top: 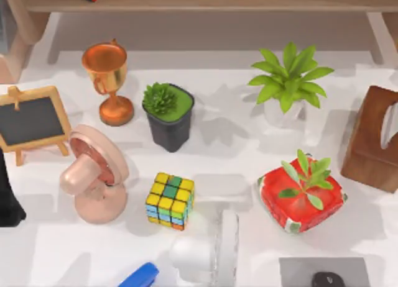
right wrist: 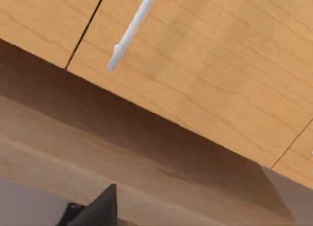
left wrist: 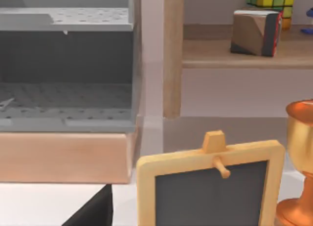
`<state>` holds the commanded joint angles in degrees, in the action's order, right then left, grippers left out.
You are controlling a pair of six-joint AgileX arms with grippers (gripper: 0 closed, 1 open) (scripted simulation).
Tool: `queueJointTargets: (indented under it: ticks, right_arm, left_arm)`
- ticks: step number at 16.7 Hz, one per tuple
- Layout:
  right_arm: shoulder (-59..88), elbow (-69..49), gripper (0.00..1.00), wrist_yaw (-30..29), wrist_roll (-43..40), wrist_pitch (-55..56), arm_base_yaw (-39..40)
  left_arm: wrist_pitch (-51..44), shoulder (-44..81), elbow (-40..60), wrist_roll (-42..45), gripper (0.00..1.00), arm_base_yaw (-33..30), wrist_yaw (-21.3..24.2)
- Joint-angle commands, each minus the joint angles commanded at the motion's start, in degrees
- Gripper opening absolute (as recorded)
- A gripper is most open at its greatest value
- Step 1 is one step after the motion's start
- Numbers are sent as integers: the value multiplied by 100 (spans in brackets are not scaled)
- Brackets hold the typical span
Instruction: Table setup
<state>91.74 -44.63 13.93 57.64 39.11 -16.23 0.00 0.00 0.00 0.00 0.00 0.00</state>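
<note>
On the white table (top: 236, 150) stand a copper trophy (top: 107, 82), a small wood-framed chalkboard (top: 31, 119), a black pot with a succulent (top: 168, 113), a white pot with a leafy plant (top: 287, 82), a pink fan (top: 93, 175), a colourful puzzle cube (top: 170, 201) and a red pot with a plant (top: 301, 194). My left arm (top: 7, 197) is a black shape at the table's left edge, just in front of the chalkboard. The left wrist view faces the chalkboard (left wrist: 210, 187) and trophy (left wrist: 301, 162), with a dark part of my left gripper (left wrist: 93, 211). My right gripper (right wrist: 95, 211) shows as a dark wedge close to brown wood.
A brown wooden box (top: 376, 138) stands at the right edge. A white fan (top: 208, 253), a blue object (top: 138, 276) and a grey pad with a dark mouse (top: 323, 274) sit along the front. A wooden shelf (top: 205, 0) runs across the back, with a grey perforated rack (left wrist: 63, 64) beside it.
</note>
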Motion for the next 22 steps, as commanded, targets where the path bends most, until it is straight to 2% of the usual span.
queueJointTargets:
  ticks: [5, 9, 12, 16, 22]
  right_arm:
    - [-3339, 1195, 100, -366, -1629, -1036, 415]
    - [-6114, 2348, 100, -678, -3274, -2004, 783]
    - [-7657, 3291, 100, -964, -4492, -2827, 1121]
    - [-8882, 4224, 100, -1292, -5528, -3678, 1507]
    - [-9174, 4463, 100, -1393, -5764, -3912, 1623]
  left_arm:
    - [0, 0, 0, 0, 100, 0, 0]
    - [0, 0, 0, 0, 100, 0, 0]
    - [0, 0, 0, 0, 100, 0, 0]
    - [0, 0, 0, 0, 100, 0, 0]
    - [0, 0, 0, 0, 100, 0, 0]
